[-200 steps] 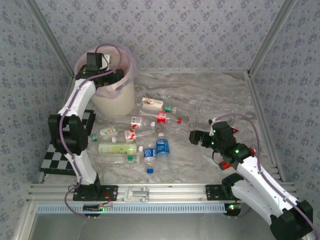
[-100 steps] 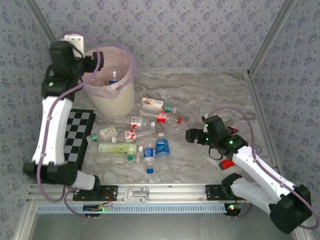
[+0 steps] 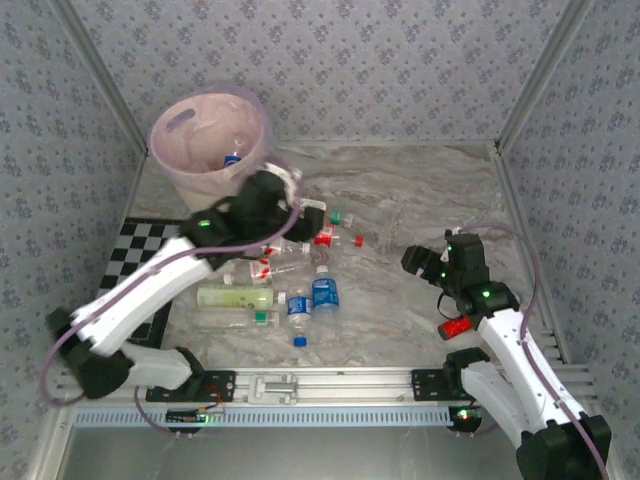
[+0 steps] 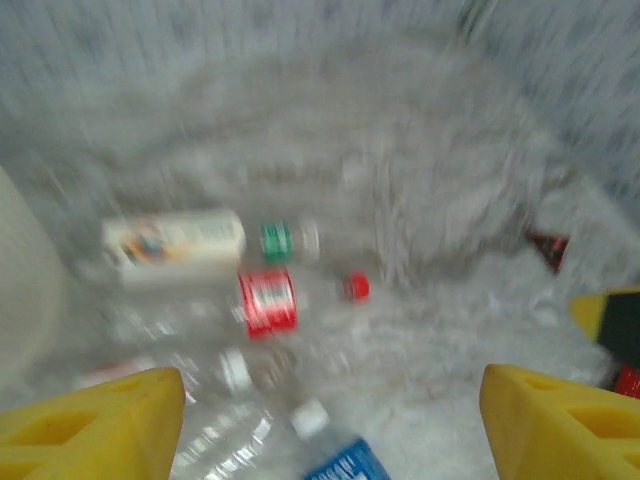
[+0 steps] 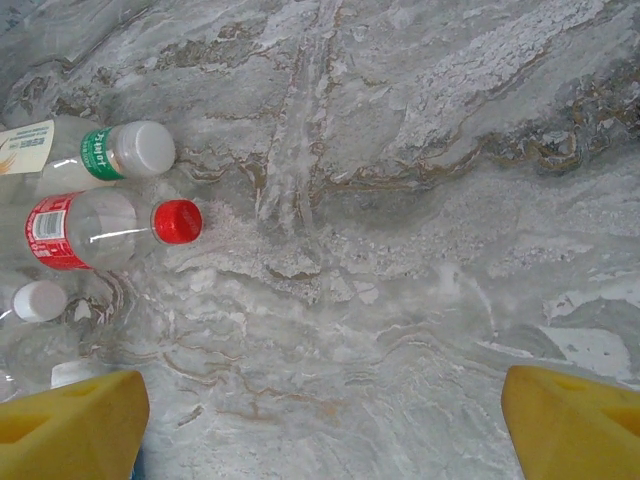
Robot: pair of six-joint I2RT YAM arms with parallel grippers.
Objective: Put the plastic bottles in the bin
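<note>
Two blue-labelled bottles on table, one bin, left gripper, right gripper, both splayed.

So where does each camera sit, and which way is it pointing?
Top: fixed high, near edge of the table, looking down and forward at bin and bottles; shows left arm, right arm, left hand, right hand.
Left wrist: on the left arm, looking forward and down over the bottles, blurred; its yellow fingers at the bottom corners.
Right wrist: on the right arm, looking down at a slant at the table; yellow fingers at the bottom corners.
Shared: both wrist views catch the red-label bottle.
</note>
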